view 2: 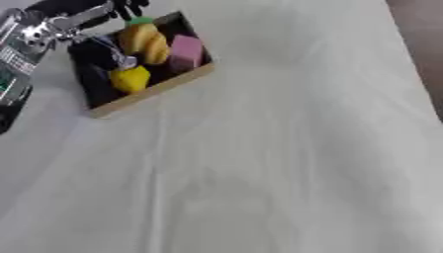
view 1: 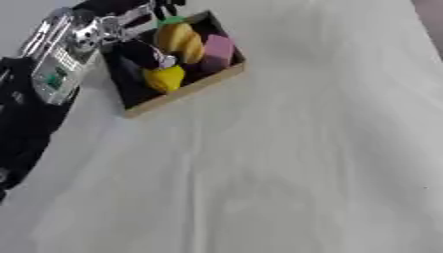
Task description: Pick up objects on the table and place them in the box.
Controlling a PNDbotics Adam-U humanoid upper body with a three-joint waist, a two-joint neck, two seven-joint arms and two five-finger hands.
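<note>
Far left, the robot's left arm (view 1: 54, 59) drops in from the upper corner: silver joints, black shell, a small green patch on its side, and the lower part cut off by the frame edge. Follow it up and the left hand (view 1: 143, 11) sits over the back rim of the box, but it is blurred and partly cropped at the top, so whether the fingers are spread or curled I cannot tell. A thin silvery piece reaches down from it into the box; what it is, I cannot make out.

Now the box (view 1: 186, 91) itself: shallow, dark inside, pale wood-coloured wall, lying askew in the upper left of the table. Inside, packed close, a small yellow lumpy thing (view 1: 164, 78) near the front wall, a dark finger of the left hand behind it, hard to read. Next over, an orange-yellow ribbed croissant shape (view 1: 180, 39) with a green block behind it, smooth like plastic. Beside that, touching it, a pink block (view 1: 218, 51), squarish and matte.

Sweeping right, the table (view 1: 294, 163) wears a pale cloth with soft creases. At the far right edge a brownish strip shows. The right hand shows in neither view.
</note>
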